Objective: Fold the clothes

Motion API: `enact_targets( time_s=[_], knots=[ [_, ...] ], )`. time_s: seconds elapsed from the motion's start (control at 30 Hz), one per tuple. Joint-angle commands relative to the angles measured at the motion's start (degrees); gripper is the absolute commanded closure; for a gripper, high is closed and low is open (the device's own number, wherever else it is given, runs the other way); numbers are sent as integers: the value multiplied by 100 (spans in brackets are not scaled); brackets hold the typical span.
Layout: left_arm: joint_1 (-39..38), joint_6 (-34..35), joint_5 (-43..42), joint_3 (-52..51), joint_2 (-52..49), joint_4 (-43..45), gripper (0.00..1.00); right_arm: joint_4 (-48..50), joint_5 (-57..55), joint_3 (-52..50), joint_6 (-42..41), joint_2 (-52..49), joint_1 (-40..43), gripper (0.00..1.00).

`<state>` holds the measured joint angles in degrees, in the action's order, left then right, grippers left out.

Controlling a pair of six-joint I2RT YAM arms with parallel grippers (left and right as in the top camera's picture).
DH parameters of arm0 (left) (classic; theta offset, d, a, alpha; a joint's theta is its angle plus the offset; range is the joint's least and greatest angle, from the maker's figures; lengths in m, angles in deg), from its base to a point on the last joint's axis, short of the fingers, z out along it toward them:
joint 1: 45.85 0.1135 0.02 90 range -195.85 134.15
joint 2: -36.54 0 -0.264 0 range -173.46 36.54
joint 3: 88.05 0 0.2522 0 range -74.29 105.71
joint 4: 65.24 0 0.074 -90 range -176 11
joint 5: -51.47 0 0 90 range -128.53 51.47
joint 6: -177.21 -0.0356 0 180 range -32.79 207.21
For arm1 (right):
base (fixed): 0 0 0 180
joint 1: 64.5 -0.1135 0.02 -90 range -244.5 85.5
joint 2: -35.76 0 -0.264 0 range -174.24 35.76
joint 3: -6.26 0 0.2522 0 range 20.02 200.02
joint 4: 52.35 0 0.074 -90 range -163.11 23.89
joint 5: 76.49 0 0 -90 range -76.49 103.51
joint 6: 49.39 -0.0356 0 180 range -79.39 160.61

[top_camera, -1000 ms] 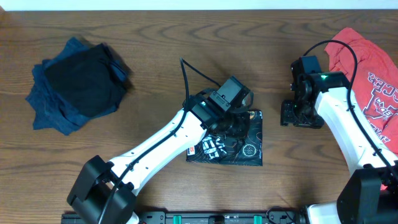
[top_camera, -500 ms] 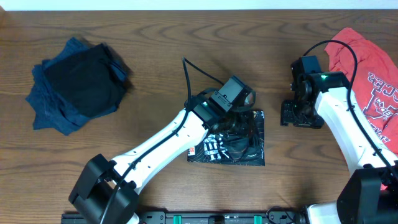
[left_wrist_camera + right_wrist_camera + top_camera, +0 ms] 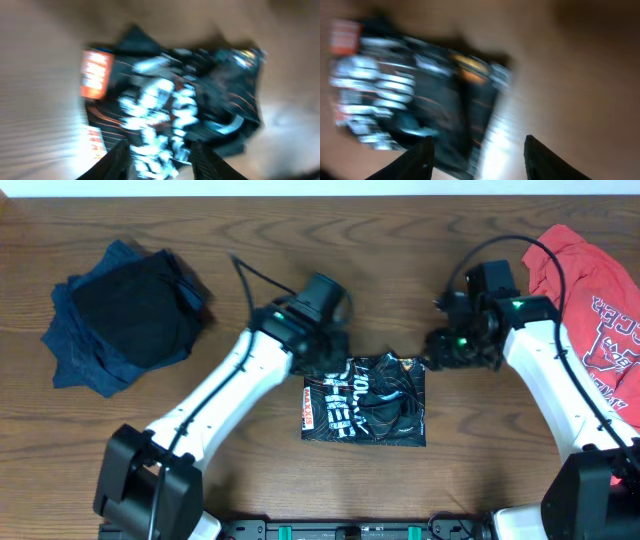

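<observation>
The clothes in play are a black jersey [image 3: 365, 402], folded into a small rectangle with white lettering facing up, lying at the table's centre. My left gripper [image 3: 328, 358] hovers over its upper left corner; in the blurred left wrist view the jersey [image 3: 175, 90] lies mid-frame, and the left gripper [image 3: 159, 161] is open with nothing between the fingers. My right gripper [image 3: 438, 348] is just off the jersey's upper right corner. The right wrist view, also blurred, shows the jersey [image 3: 420, 85] at the left and the right gripper [image 3: 480, 156] open and empty.
A crumpled dark blue and black pile of garments [image 3: 125, 315] lies at the far left. A red shirt with white lettering [image 3: 590, 290] is heaped at the right edge, behind my right arm. Bare wood table [image 3: 250, 240] surrounds the jersey.
My left gripper opened, let go of the jersey and pulled back up-left off it. My right gripper swung left to the jersey's upper right corner. The jersey stayed folded.
</observation>
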<state>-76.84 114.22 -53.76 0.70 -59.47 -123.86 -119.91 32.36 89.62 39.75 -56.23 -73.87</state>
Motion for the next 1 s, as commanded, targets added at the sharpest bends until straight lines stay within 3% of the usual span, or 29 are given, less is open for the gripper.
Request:
enact_targets(
  time_s=[0.0,0.3,0.77,0.97],
  knots=[
    [251,-160,439,7,-44,-31,61,332,1335,79,459,22,-380,44],
    [476,-192,525,-262,-586,151,61,608,516,76,157,-219,-1307,43],
    [393,-192,522,-267,-1414,533,61,251,785,76,155,-1019,-1353,43],
    [278,-192,525,-267,-1637,616,61,-101,-273,66,-219,-1235,-1349,42]
  ],
)
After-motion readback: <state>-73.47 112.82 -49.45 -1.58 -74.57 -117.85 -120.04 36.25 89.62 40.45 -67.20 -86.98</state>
